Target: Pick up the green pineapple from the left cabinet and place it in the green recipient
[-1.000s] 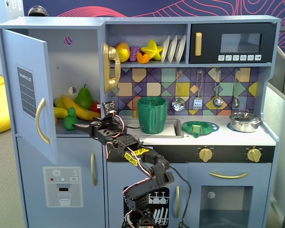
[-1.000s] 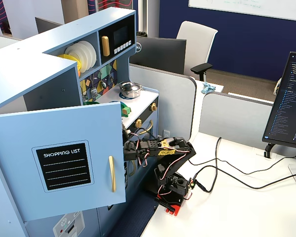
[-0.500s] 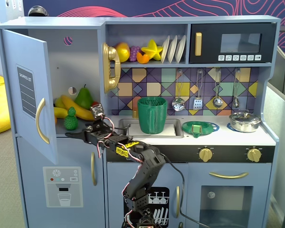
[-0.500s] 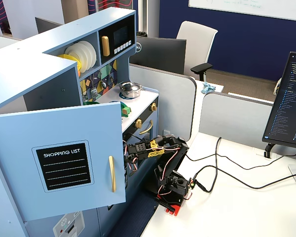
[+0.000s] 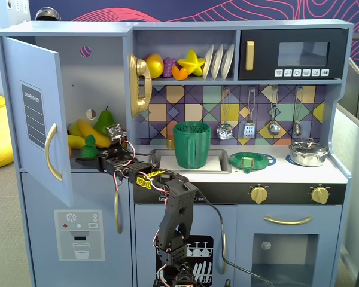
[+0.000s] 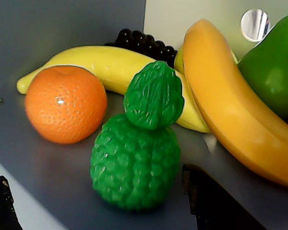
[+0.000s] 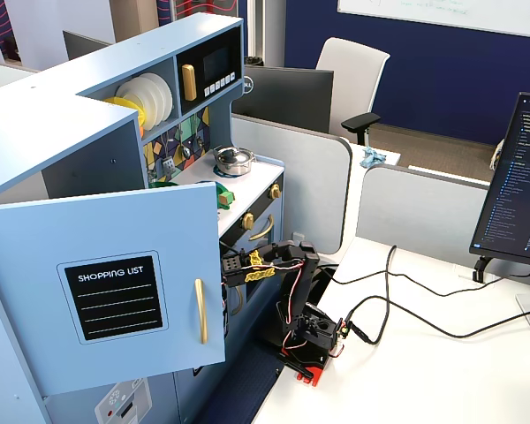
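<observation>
Green pineapple [image 6: 137, 160] between open end effector [image 6: 101, 206] fingers

"SHOPPING LIST" reads in white on the black label [image 7: 113, 297] on the fridge door [image 7: 106, 291], at 9 o'clock of the gold handle [image 7: 200, 311]. "REBEL" is legible on the arm's yellow label.

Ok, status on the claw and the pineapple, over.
Claw open, fingers either side of the green pineapple, not yet closed. Pineapple upright on the cabinet shelf. Orange and banana crowd it close.
</observation>
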You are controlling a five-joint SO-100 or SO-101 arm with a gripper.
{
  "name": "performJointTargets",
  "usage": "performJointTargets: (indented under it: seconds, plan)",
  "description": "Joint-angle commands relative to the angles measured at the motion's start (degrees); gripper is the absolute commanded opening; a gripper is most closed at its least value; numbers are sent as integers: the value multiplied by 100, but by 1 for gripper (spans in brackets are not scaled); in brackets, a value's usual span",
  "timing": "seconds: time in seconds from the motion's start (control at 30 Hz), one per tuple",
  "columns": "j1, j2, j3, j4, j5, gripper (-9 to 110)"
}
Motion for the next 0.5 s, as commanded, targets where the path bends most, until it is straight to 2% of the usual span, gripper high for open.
performJointTargets:
  seconds: [0.0, 0.17, 0.47]
  plan:
    - [123, -97, -580, -343, 378, 40]
    - [132, -308, -624, -545, 835, 40]
    - [246, -861, -967, -642, 817, 39]
